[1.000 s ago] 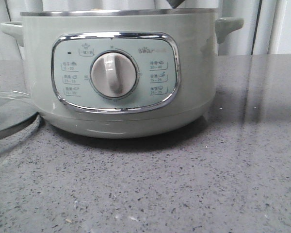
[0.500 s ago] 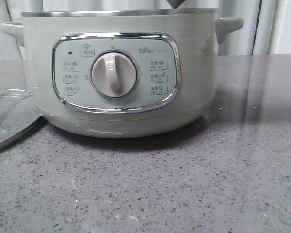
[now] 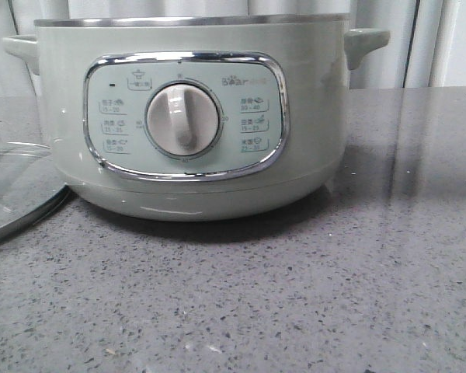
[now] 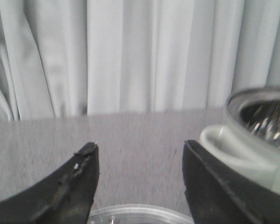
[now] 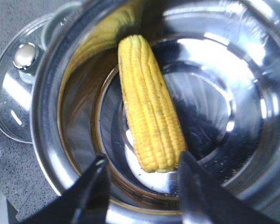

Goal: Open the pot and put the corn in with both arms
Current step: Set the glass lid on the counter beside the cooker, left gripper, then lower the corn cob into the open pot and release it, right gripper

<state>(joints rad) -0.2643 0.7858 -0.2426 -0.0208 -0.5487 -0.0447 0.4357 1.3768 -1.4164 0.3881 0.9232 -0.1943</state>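
The pale green pot (image 3: 194, 116) fills the front view, open, with its dial facing me. It also shows in the right wrist view (image 5: 51, 140) and the left wrist view (image 4: 252, 140). The yellow corn (image 5: 149, 102) lies on the steel floor inside the pot. My right gripper (image 5: 142, 161) is open and empty above the pot's rim, apart from the corn. My left gripper (image 4: 140, 149) is open and empty over the counter beside the pot's side handle (image 4: 224, 144). The glass lid (image 3: 15, 186) lies flat on the counter left of the pot. Neither gripper shows in the front view.
The lid also shows in the right wrist view (image 5: 14, 98) with its metal knob (image 5: 24, 53), and its rim shows in the left wrist view (image 4: 140, 212). A grey speckled counter (image 3: 295, 295) runs to white curtains (image 4: 130, 56) behind.
The glass lid came down from a tilt to lie flat on the counter. The dark gripper tip above the pot's rim has gone out of the front view.
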